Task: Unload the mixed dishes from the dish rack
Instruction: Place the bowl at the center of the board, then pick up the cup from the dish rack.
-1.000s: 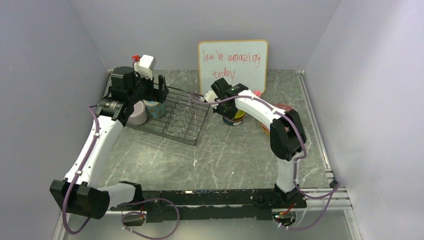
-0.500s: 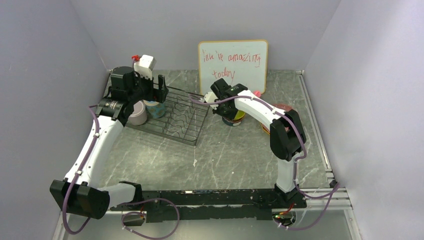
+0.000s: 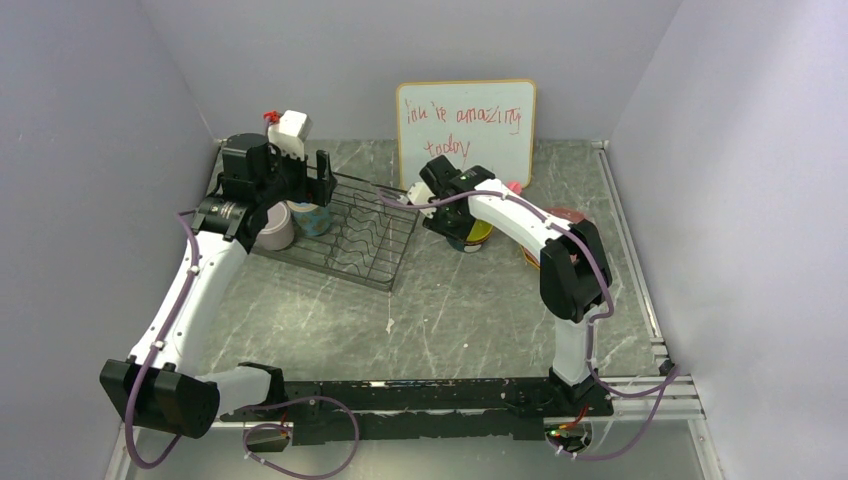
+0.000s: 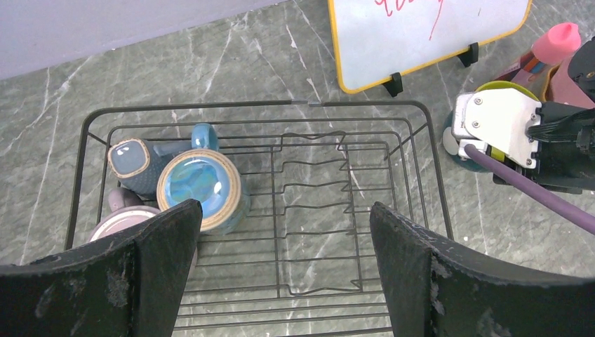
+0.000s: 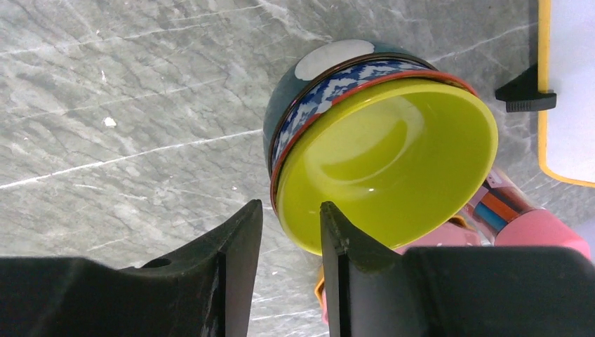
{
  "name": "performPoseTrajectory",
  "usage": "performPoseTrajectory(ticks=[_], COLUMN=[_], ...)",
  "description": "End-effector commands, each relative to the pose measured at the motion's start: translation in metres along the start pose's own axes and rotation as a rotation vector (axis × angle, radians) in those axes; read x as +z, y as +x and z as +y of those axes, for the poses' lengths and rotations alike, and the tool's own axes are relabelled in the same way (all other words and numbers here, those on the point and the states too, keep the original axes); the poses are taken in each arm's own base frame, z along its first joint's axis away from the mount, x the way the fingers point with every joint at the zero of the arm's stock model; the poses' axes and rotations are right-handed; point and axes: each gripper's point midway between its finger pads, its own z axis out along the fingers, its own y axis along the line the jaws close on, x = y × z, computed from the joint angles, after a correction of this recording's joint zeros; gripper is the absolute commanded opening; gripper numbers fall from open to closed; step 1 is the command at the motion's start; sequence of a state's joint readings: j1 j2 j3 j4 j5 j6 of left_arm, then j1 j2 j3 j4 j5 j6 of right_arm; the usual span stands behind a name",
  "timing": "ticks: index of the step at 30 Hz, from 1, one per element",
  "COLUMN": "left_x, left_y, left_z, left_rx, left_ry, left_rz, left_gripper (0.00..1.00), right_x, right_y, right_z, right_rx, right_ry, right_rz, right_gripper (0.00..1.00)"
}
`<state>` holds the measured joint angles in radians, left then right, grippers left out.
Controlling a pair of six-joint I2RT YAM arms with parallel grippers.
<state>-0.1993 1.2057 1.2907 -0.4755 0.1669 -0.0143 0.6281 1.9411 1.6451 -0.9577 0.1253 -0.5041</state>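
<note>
The black wire dish rack [image 3: 372,262] holds a blue mug [image 4: 200,189], a small grey cup [image 4: 133,161] and a lilac mug [image 4: 119,221] at its left end; its wavy dividers [image 4: 312,210] are bare. My left gripper [image 4: 284,210] hangs open above the rack [image 4: 365,105]. The yellow bowl [image 5: 400,161] sits nested in the blue-patterned bowl [image 5: 330,84] on the table right of the rack. My right gripper [image 5: 291,207] is slightly open, its fingers straddling the bowls' near rim. Pink [image 3: 567,214] and orange-yellow [image 3: 530,258] plates lie further right, partly hidden by the arm.
A white board with red writing [image 3: 465,125] stands at the back, just behind the bowls. A small pink bottle [image 4: 554,45] stands next to the bowls. The right arm's purple cable [image 4: 526,189] runs beside the rack's right end.
My right gripper has shifted slightly up and left over the bowls. The left arm and the rack's contents have not moved.
</note>
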Motion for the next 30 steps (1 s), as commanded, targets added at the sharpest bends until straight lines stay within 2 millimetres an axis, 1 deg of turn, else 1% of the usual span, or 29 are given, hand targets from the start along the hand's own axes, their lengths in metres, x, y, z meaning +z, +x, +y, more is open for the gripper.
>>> performPoseTrajectory(ticks=[1,3,6,12,15,19,22,24,26,27,30], left_x=[-0.006,-0.005,-0.004,0.006,0.013,0.028,0.039,0.046,0.052,0.055,0.064], left_y=[-0.013,-0.013,-0.012,-0.002,0.006,0.023,0.035,0.041,0.047,0.05,0.058], left_z=[0.004,0.006,0.01,0.018,0.026,0.041,0.05,0.054,0.057,0.063,0.075], left_rx=[0.008,0.041,0.044,0.069,0.09,0.117,0.128,0.127,0.126,0.129,0.131], left_ry=[-0.017,-0.024,-0.041,-0.068,-0.095,-0.145,-0.163,-0.165,-0.167,-0.189,-0.222], left_rz=[-0.052,-0.051,-0.048,-0.003,0.056,0.167,0.22,0.246,0.269,0.283,0.324], left_gripper=[0.94,0.94,0.94,0.94,0.94,0.94,0.94,0.94,0.94,0.95,0.94], right_x=[-0.025,-0.028,-0.035,-0.062,-0.076,-0.091,-0.1,-0.105,-0.11,-0.113,-0.115], right_y=[-0.008,-0.009,-0.011,-0.021,-0.024,-0.019,-0.015,-0.01,-0.006,-0.004,0.004], right_z=[-0.008,-0.009,-0.01,-0.012,-0.01,-0.005,-0.003,0.0,0.002,0.005,0.013], right_rx=[0.019,0.02,0.026,0.055,0.069,0.073,0.064,0.058,0.054,0.047,0.041], right_ry=[0.04,0.041,0.047,0.063,0.065,0.077,0.096,0.1,0.102,0.096,0.071], right_rz=[-0.042,-0.047,-0.063,-0.167,-0.234,-0.311,-0.367,-0.406,-0.447,-0.471,-0.509], right_gripper=[0.4,0.41,0.42,0.49,0.55,0.66,0.84,0.9,0.95,0.97,0.99])
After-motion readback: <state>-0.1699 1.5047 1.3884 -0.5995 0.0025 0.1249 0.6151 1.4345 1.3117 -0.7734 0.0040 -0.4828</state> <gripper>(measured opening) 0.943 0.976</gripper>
